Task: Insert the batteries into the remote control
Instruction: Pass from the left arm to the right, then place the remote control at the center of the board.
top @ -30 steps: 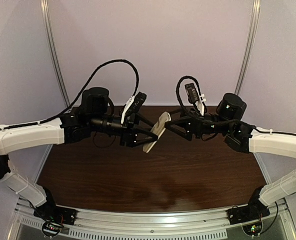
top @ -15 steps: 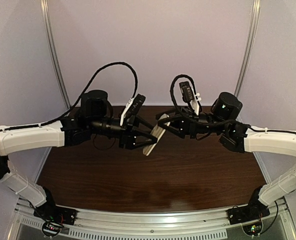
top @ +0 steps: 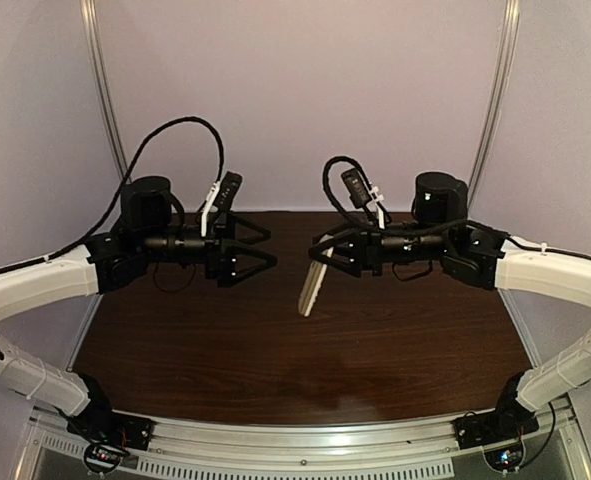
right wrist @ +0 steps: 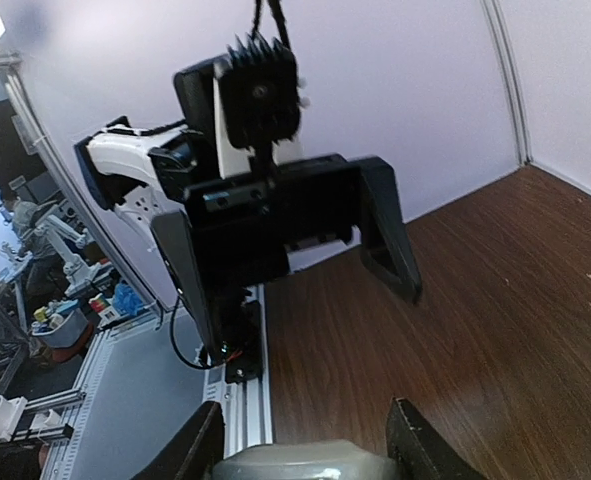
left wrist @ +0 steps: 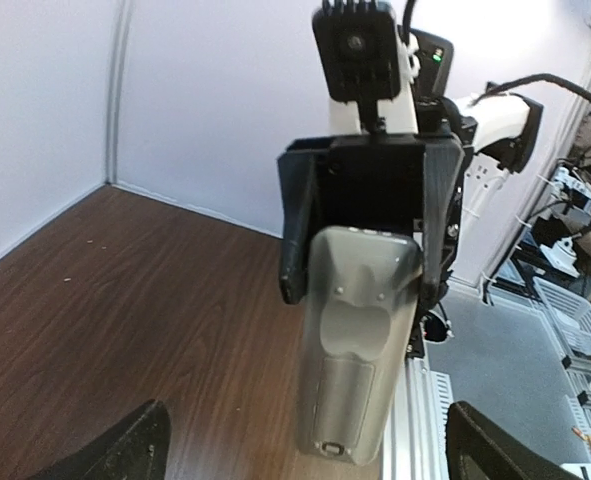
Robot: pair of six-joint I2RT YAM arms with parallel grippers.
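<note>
The remote control (top: 313,282) is a flat white slab hanging nearly upright above the table, held by its upper end. My right gripper (top: 325,252) is shut on it. In the left wrist view the remote (left wrist: 360,350) shows its grey back with the battery cover closed, clamped between the right gripper's black fingers (left wrist: 293,270). In the right wrist view only the remote's top edge (right wrist: 295,465) shows between my own fingers. My left gripper (top: 265,247) is open and empty, apart from the remote to its right, facing it. The batteries are out of view.
The dark wooden table (top: 275,350) lies below both grippers, with pale walls at the back and sides. An aluminium rail (top: 295,440) runs along the near edge by the arm bases. The left gripper (right wrist: 305,310) faces the right wrist camera.
My left gripper has let go of the remote and drawn back to the left, jaws open. The remote now hangs from my right gripper alone, more upright than before.
</note>
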